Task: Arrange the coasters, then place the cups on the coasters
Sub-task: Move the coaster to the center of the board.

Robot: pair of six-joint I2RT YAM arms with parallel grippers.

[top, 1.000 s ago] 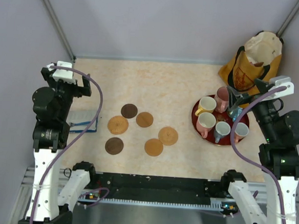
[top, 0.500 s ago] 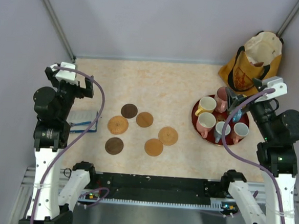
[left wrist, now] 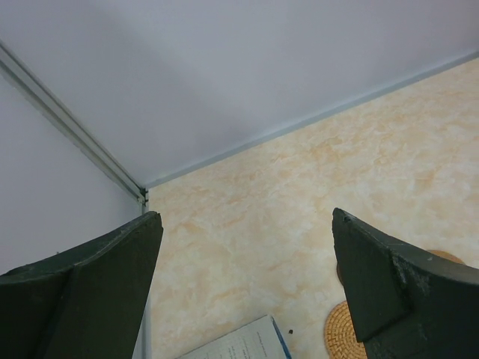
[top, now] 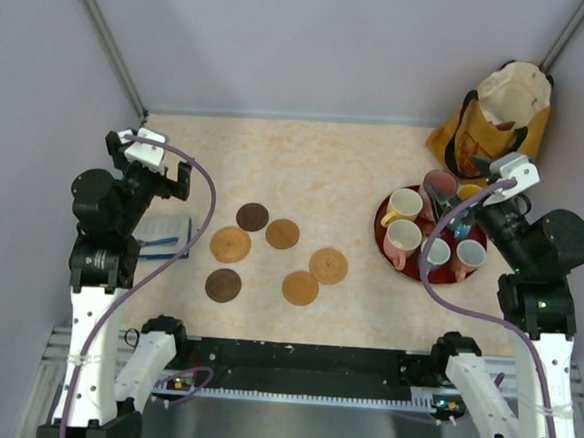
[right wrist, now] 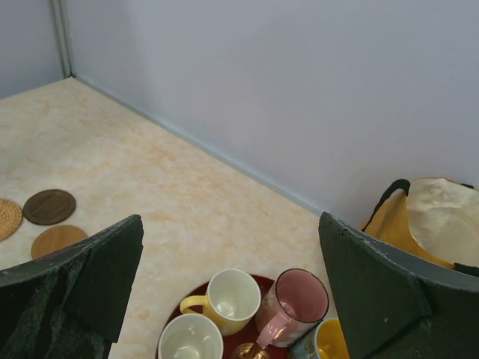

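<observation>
Coasters (top: pixel 282 233), six flat round discs, lie scattered face-up at the middle of the table (top: pixel 326 161), none overlapping. Being round, they have no long axis, but the scatter itself stretches more from left to right than from front to back. Two dark brown discs sit toward its left side, with the tan and mid-brown ones between them and to the right. Well apart on the right, the cups (top: pixel 402 237) stand upright, mouths up, crowded together on a red tray (top: pixel 380 231) just in front of a yellow-orange bag (top: pixel 500 113). The pale yellow cup (right wrist: pixel 230 293) turns its handle to the left, toward the discs, while the pink cup (right wrist: pixel 299 299) beside it turns its handle toward the right wrist camera. The left gripper (left wrist: pixel 245 217) hangs over the table's left side, near a blue-edged booklet (top: pixel 161 232), with jaws spread wide and nothing between them. The right gripper (right wrist: pixel 230 218) hovers above the tray's far side, likewise spread wide and holding nothing, partly hiding the rearmost cups in the overhead view.
</observation>
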